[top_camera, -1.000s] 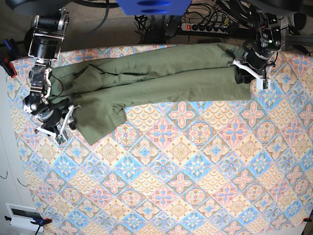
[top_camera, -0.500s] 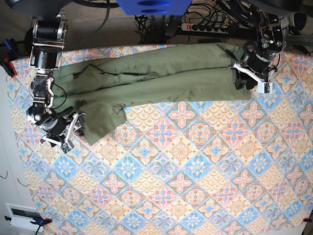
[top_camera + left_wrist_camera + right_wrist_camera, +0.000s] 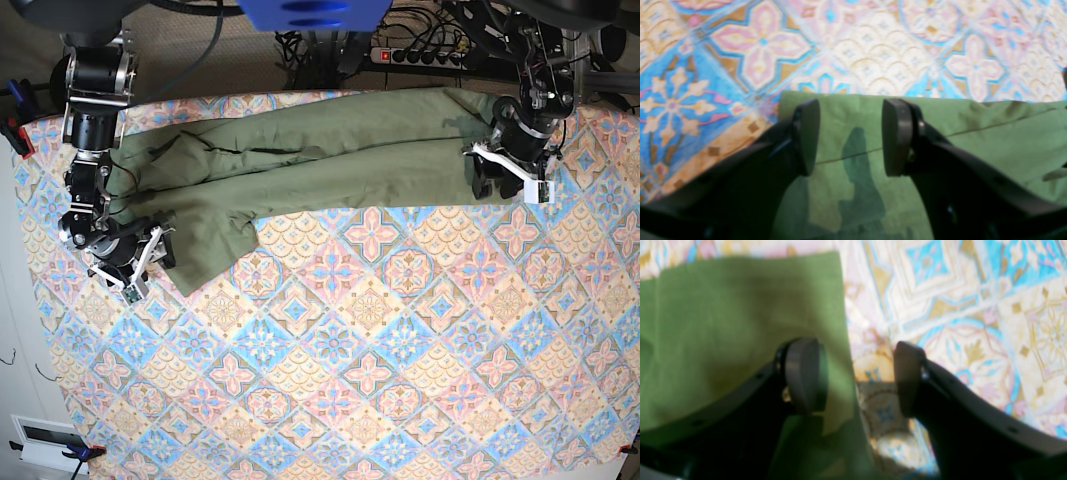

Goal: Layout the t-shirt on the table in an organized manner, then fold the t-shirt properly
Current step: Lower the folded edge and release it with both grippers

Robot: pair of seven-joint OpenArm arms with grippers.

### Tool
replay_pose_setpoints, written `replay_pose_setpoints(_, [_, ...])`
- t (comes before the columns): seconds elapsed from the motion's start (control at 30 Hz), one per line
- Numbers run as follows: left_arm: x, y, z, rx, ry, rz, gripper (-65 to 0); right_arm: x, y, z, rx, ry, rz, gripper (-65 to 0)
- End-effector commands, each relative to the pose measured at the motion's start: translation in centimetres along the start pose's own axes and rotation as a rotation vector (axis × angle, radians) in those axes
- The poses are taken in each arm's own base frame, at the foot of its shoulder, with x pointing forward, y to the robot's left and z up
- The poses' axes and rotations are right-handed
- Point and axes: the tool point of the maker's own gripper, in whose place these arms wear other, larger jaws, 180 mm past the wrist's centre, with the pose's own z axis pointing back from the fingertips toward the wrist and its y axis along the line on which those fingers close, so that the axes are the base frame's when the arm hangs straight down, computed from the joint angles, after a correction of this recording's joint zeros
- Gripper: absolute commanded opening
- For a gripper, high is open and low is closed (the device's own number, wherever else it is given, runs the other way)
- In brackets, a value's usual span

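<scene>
T-shirt stretched across table; left gripper and right gripper both gaping, empty.

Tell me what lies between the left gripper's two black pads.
In the left wrist view, the left gripper stands open over the olive-green cloth t-shirt; only shirt fabric with a seam line shows between them.

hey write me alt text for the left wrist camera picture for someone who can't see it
The left pincer hangs open over a corner of the olive-green t-shirt, its two dark fingers apart with cloth showing between them. Beyond the shirt's edge lies the table, patterned in blue, pink and cream tiles.
</scene>
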Motion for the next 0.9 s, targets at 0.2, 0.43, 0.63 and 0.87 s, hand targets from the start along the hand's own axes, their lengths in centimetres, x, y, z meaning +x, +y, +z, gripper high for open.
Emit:
replay_pose_setpoints(0.2, [2.1, -0.2, 0.0, -0.008, -0.06, -0.014, -34.8, 1.8, -0.4, -1.1, 0.012, -0.034, -0.056, -30.1])
replay_pose_setpoints(0.43, [2.2, -0.2, 0.0, -0.007, -0.064, -0.015, -35.1, 1.8, -0.2, -1.4, 0.021, -0.028, -0.07, -35.2])
replay_pose_setpoints(0.63, [2.2, -0.2, 0.0, -0.007, -0.064, -0.015, -35.2, 1.4, -0.1, -1.4, 0.023, -0.018, -0.07, -55.5])
replay_pose_setpoints(0.87, [2.1, -0.1, -0.1, -0.005, -0.061, -0.013, -35.4, 2.8, 0.0, 0.0, -0.003, -0.073, -0.011, -64.4])
